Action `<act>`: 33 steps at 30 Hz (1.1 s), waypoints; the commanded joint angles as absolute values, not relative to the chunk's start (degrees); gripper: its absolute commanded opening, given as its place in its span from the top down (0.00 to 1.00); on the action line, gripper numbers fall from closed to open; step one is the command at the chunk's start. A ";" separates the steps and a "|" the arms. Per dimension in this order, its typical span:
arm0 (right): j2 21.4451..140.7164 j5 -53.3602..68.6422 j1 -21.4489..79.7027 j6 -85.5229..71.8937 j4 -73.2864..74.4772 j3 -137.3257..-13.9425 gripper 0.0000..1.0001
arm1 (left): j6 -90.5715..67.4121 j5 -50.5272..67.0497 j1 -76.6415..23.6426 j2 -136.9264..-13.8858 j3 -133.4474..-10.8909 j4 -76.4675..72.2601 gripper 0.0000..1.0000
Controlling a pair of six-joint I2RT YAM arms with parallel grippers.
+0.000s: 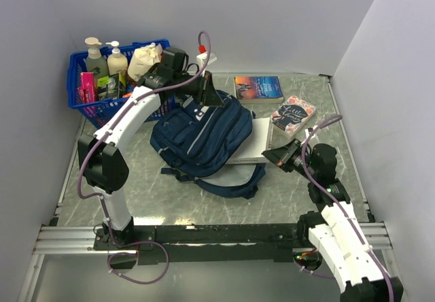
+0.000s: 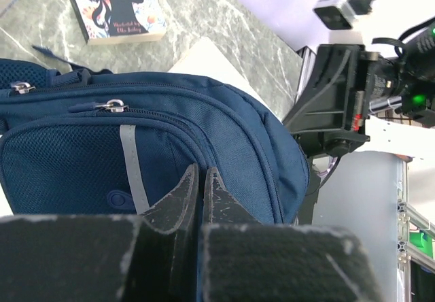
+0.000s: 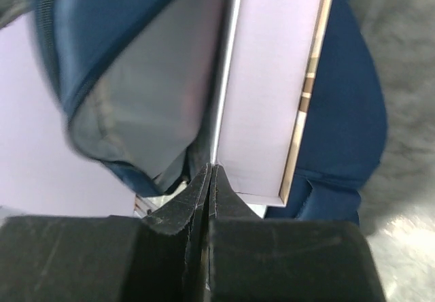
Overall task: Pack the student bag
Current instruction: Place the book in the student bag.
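The student bag (image 1: 200, 135), a navy backpack with a grey stripe, lies in the middle of the table. My left gripper (image 1: 208, 91) is at its far top edge, fingers pressed together on the bag's fabric (image 2: 224, 125), and holds the flap up. A white flat book (image 1: 257, 142) sticks halfway out of the bag's open right side. My right gripper (image 1: 266, 154) is shut, and its tips (image 3: 212, 169) touch the book's near edge (image 3: 272, 77). The bag's grey lining (image 3: 143, 98) shows on the near side of the book.
A blue plastic basket (image 1: 85, 98) with bottles and packets stands at the back left. Two paperback books lie beyond the bag, one at the back (image 1: 258, 88) and one at the right (image 1: 293, 113), the latter also in the left wrist view (image 2: 112, 6).
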State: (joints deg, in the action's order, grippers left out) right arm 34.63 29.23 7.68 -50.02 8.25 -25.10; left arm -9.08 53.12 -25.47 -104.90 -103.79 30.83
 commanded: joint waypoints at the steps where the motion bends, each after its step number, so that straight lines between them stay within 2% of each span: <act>1: 32.07 31.99 7.56 -52.20 -1.74 -25.76 1.00 | -10.36 58.62 -25.84 -103.36 -111.27 25.76 0.99; 3: 35.23 33.83 7.65 -55.45 -8.15 -23.21 1.00 | -11.78 58.80 -26.36 -103.27 -112.06 25.23 0.99; 7: 49.61 36.91 9.75 -56.08 -12.48 -23.46 1.00 | -11.95 59.06 -27.42 -102.75 -113.20 25.58 0.99; 12: 64.13 35.68 17.82 -51.24 -5.63 -32.25 1.00 | -12.30 60.38 -27.86 -102.22 -112.41 25.49 0.99; 18: 72.75 37.26 20.65 -47.03 -0.89 -40.16 1.00 | -13.27 62.93 -27.77 -101.95 -112.85 25.05 0.99; 21: 74.26 37.27 21.44 -45.44 -0.26 -41.57 0.98 | -13.62 63.89 -27.86 -101.43 -113.12 25.22 0.99; 22: 74.53 37.61 21.36 -45.27 1.56 -41.40 0.91 | -13.19 63.98 -27.86 -101.34 -113.03 25.49 0.99; 24: 73.92 37.53 21.36 -43.25 4.12 -41.83 0.70 | -12.22 63.98 -27.77 -100.99 -112.15 27.14 0.99; 26: 72.26 36.22 21.18 -40.00 9.20 -42.63 0.61 | -9.42 63.98 -27.69 -101.07 -110.93 29.17 0.99; 27: 69.29 36.04 20.83 -39.21 10.45 -42.63 0.53 | -7.93 64.33 -27.60 -101.25 -110.92 33.44 0.99; 29: 65.93 34.81 19.35 -36.66 15.60 -43.41 0.51 | -2.04 64.60 -27.25 -102.47 -112.05 39.78 0.99; 33: 56.98 33.92 14.26 -33.49 20.12 -45.52 0.64 | 11.56 65.04 -26.37 -104.24 -113.99 55.08 0.99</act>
State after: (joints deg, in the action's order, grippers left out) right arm 66.06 36.80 18.65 -39.20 18.13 -39.55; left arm -2.74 60.93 -26.89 -104.86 -110.74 41.30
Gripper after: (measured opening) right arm 0.422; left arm 0.015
